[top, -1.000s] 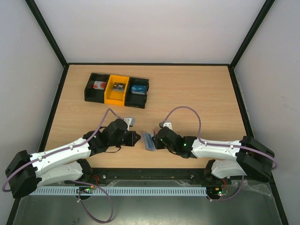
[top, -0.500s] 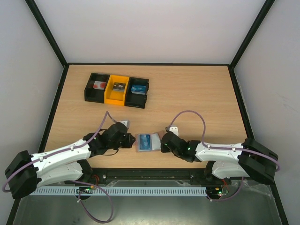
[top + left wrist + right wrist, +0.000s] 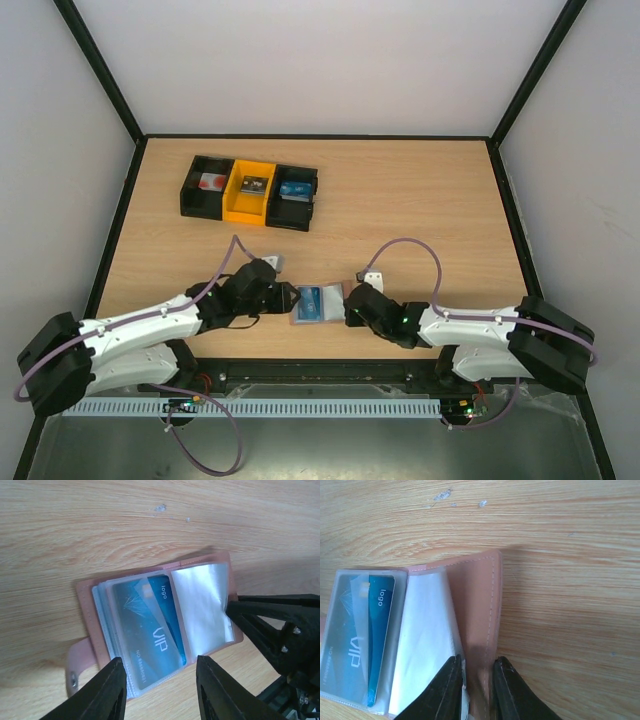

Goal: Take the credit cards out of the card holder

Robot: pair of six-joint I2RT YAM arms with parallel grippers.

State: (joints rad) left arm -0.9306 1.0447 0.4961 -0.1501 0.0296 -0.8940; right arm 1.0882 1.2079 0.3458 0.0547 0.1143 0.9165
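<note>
My right gripper (image 3: 478,661) is slightly open at the card holder's 3 o'clock flap, pinning it open at 6 o'clock on the table (image 3: 420,200). My left gripper (image 3: 159,661) gapes over the blue card (image 3: 150,625) in the 9 o'clock pocket, set for the pull.

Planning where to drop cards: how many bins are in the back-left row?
3: the left black bin, the yellow bin in the middle, the right black bin, side by side.

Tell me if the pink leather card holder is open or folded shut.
Open: the pink leather card holder lies spread on the wooden table, clear sleeves exposed, a blue VIP card tucked in one.
</note>
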